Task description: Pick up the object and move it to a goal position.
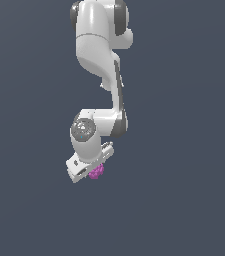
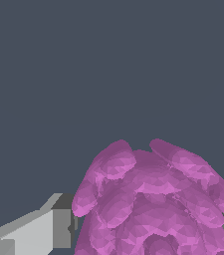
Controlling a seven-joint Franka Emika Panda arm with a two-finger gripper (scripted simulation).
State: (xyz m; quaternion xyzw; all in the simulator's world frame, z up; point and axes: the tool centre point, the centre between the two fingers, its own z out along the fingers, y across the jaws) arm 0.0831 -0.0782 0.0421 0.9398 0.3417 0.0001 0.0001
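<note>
One white gripper [image 1: 90,169] pinches the bumpy magenta ball [image 1: 96,172] between its jaws, apparently for carrying goalward.

A plain dark slate-blue ground [image 1: 184,150] fills both views.

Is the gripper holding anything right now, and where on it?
Apparently yes: the purple bumpy ball sits between the gripper fingers, held by its opposite sides. Actual contact is hard to confirm.
</note>
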